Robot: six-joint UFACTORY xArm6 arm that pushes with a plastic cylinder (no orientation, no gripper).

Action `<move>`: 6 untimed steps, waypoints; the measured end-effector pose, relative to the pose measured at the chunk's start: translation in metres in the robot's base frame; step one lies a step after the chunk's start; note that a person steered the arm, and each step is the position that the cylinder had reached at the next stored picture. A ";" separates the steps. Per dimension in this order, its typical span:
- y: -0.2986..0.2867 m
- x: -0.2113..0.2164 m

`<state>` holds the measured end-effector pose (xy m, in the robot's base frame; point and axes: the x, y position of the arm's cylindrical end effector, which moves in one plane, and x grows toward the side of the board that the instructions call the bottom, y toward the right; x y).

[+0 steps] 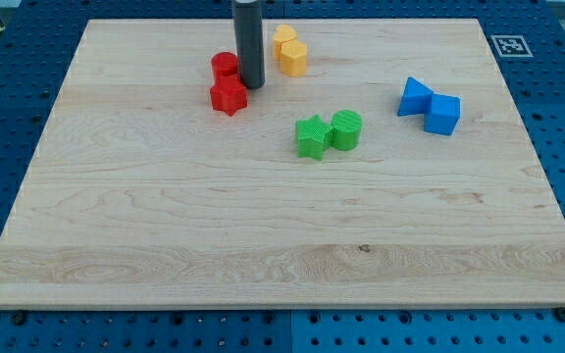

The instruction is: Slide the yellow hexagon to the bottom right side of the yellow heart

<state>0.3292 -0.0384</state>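
Tool first: a straight dark rod, with nothing to open or close, is seen with its tip (251, 85) resting on the pale wooden worktop (263, 255), just right of the red plastic cylinder (225, 66) and red star block (229, 96), holding nothing. Nearer the view's bottom lie the green star block (311, 136) and green cylinder (346, 129), touching. Further up, right of the tip, the yellow plastic hexagon (294, 58) is found touching the yellow heart (283, 39) at its lower right. Light, rigid and slippery it is judged; a flat side should be pushed. No readable writing is seen, only a square marker (508, 44).
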 end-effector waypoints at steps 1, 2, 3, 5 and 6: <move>0.013 0.000; 0.013 -0.015; 0.013 -0.026; 0.030 -0.039; 0.005 -0.057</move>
